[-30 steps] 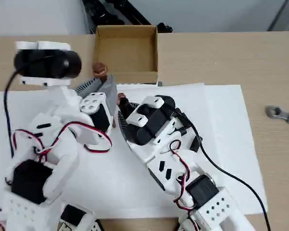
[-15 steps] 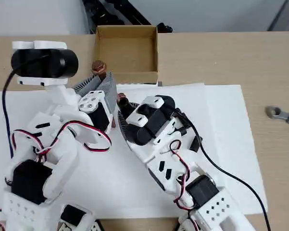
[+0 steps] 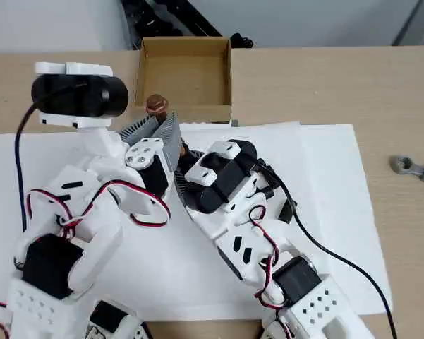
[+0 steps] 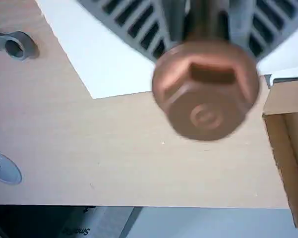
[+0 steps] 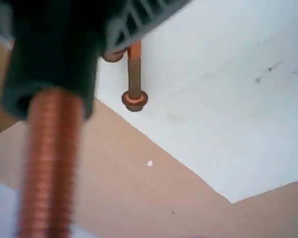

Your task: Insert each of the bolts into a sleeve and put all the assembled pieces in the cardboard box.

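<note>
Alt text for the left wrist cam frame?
A copper-coloured bolt, hex head toward the camera, is held by its shank in the left hand, between grey ribbed fingers. Beyond it: the wooden table, a corner of white paper, an edge of the cardboard box.

Copper bolt (image 4: 206, 91), black sleeve (image 5: 49, 54), brown cardboard box (image 3: 187, 74), white paper (image 3: 324, 183), grey slotted jaws.

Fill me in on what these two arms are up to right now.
Both arms are working close together just in front of the cardboard box. The left hand is shut on a copper bolt, whose hex head points toward the box. Right beside it, the right hand holds a black sleeve with a threaded shaft sticking out of its end, so that piece looks assembled. Neither piece is in the box yet.
</note>
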`<action>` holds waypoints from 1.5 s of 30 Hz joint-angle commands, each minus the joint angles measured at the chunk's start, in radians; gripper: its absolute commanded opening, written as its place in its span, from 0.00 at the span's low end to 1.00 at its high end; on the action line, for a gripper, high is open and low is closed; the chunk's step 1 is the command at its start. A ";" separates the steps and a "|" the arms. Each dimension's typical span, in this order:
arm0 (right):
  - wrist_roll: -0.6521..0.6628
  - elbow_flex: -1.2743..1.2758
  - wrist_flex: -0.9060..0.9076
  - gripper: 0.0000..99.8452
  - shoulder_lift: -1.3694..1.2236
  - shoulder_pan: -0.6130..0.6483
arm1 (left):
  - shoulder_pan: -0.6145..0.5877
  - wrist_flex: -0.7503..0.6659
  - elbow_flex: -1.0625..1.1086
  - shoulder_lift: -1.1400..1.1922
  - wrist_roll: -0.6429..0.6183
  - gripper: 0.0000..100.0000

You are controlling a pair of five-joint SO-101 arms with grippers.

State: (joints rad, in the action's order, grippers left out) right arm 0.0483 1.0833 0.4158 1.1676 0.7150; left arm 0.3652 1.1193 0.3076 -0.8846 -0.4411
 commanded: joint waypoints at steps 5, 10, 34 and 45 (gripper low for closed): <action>-0.009 -0.011 -0.027 0.00 0.022 -0.008 | -0.005 -0.052 -0.001 -0.014 0.011 0.01; -0.009 -0.011 -0.027 0.00 0.022 -0.008 | -0.018 -0.084 0.044 -0.014 0.012 0.01; -0.009 -0.011 -0.027 0.00 0.021 -0.007 | -0.020 -0.058 0.056 -0.015 0.015 0.13; -0.009 -0.012 -0.028 0.00 0.015 -0.012 | -0.020 0.032 0.030 -0.015 0.051 0.16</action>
State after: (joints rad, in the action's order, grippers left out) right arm 0.0453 1.0833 0.4158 1.1676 0.7150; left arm 0.3514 1.1162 0.3721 -0.8846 -0.4120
